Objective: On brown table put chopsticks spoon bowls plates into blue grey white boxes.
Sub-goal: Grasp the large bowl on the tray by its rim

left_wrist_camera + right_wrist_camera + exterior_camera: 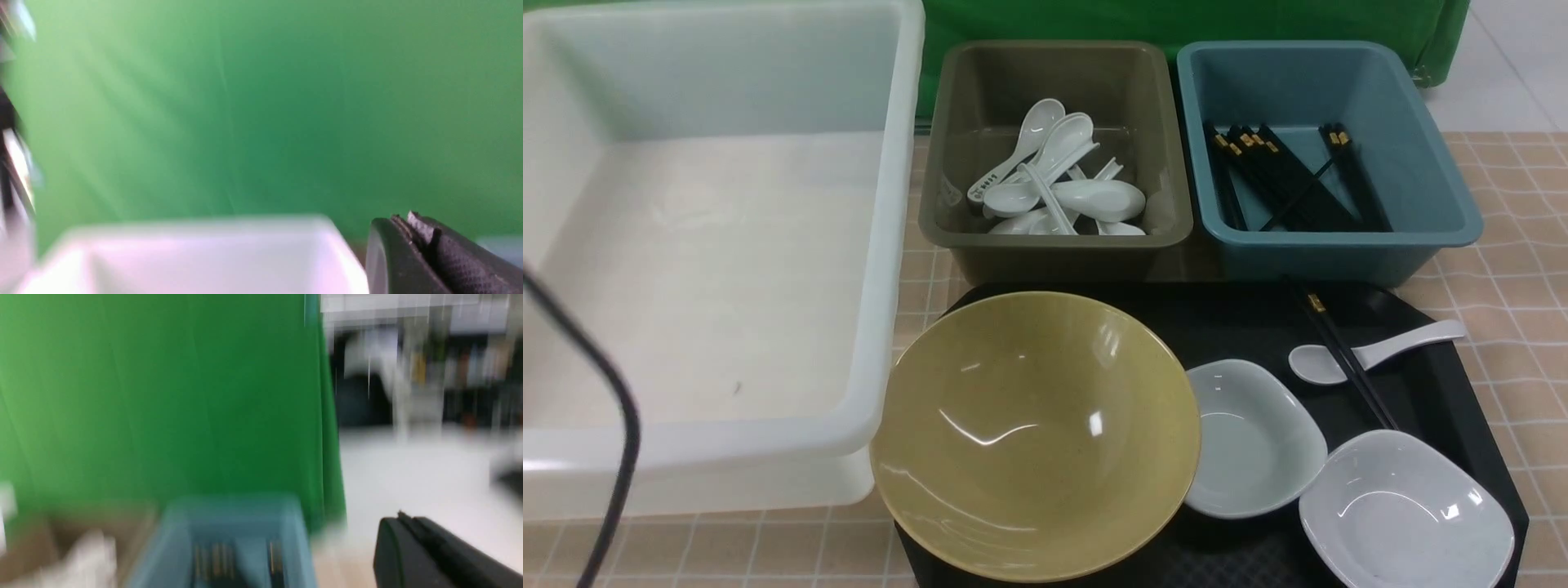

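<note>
Now, left tool (403, 219) & right tool (402, 518) both clenched; chopsticks (1368, 394) lie across spoon (1409, 341) on blk tray (1241, 327).

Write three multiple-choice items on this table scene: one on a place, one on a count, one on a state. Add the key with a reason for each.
1. The loose spoon lies:
A. on the bare table
B. in the blue bin
C. on the black tray

2. Small white dishes on the tray:
A. one
B. two
C. four

3. The yellow bowl is:
A. opening up, nothing in it
B. upside down
C. stacked inside a tub

Key:
1 C, its scoop rests on the tray's black surface.
2 B, two rounded-square dishes sit side by side at the bowl's right.
3 A, its glossy inside faces up and is bare.
</note>
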`<action>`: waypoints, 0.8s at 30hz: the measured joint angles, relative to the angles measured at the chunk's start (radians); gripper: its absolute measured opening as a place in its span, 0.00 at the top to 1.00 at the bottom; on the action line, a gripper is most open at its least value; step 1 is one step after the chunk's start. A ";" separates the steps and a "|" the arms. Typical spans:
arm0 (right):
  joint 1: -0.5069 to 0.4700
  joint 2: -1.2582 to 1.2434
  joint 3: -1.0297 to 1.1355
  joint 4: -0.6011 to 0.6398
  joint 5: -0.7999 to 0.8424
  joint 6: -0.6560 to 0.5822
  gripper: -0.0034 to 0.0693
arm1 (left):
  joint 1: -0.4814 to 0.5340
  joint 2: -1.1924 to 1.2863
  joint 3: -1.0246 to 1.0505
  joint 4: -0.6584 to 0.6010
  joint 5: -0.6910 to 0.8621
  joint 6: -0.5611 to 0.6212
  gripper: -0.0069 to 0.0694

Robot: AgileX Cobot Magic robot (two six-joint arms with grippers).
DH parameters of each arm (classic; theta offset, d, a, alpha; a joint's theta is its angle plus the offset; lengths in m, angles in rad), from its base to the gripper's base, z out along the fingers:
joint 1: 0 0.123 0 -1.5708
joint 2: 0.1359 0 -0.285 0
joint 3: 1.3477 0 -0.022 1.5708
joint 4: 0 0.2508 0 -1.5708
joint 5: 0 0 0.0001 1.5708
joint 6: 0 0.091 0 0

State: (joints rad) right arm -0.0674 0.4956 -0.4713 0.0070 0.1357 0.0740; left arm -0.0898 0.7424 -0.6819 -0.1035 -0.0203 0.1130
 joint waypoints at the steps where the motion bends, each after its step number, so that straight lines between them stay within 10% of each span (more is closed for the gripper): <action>1: 0.000 0.007 -0.003 0.000 0.018 -0.002 0.90 | 0.000 0.010 -0.010 0.000 0.020 -0.008 0.92; 9: 0.043 0.252 0.009 0.120 0.400 -0.258 0.90 | -0.284 0.420 -0.369 -0.019 0.753 -0.061 0.92; 16: 0.165 0.282 0.012 0.194 0.322 -0.368 0.90 | -0.549 0.691 -0.475 -0.080 0.797 -0.027 0.92; 24: 0.221 0.282 0.012 0.216 0.319 -0.370 0.90 | -0.627 0.948 -0.480 -0.070 0.794 -0.024 0.92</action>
State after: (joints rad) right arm 0.1538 0.7778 -0.4595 0.2227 0.4547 -0.2958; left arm -0.7169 1.6905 -1.1618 -0.1737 0.7737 0.0889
